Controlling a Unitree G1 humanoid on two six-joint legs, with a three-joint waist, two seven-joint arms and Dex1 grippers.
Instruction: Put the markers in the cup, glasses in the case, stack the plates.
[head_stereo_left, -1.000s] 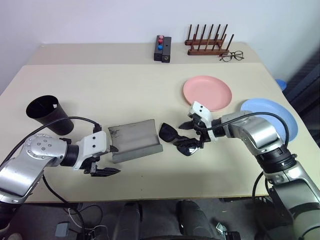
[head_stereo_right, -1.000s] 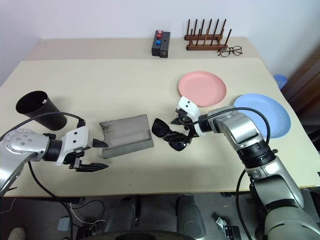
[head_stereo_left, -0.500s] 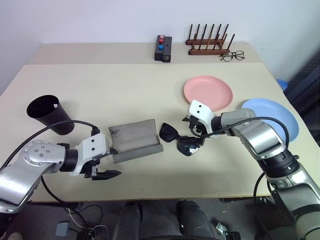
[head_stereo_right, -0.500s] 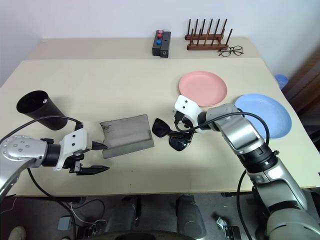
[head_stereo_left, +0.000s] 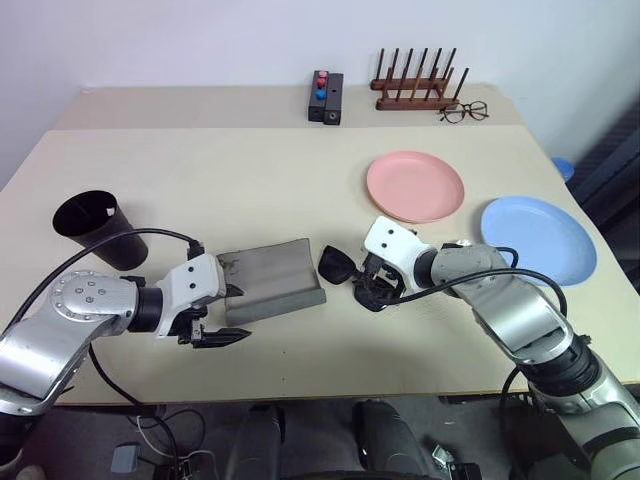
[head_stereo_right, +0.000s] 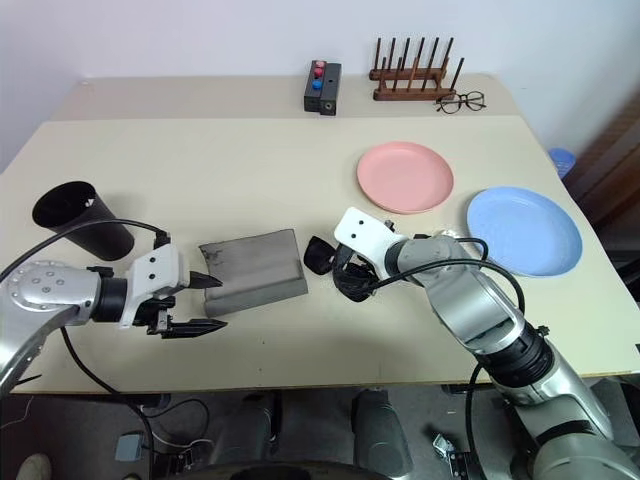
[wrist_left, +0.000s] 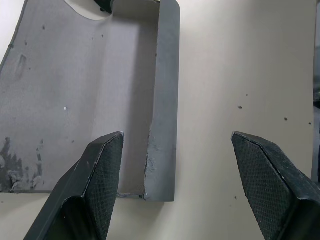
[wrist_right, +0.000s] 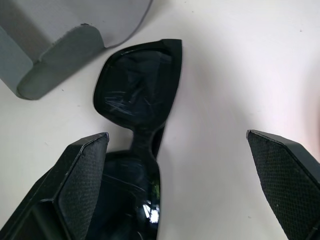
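The case (head_stereo_left: 268, 281) lies opened flat on the surface (head_stereo_left: 250, 180), its trough facing up, apparently so the glasses (wrist_right: 137, 105) can be slid in from just beside its right end. The right pincer (head_stereo_left: 373, 285) is held wide open directly over the glasses, 1 lens lying between its fingers, nothing gripped. The left pincer (head_stereo_left: 215, 335) is also open and empty, poised at the case's near left edge, probably to steady it.
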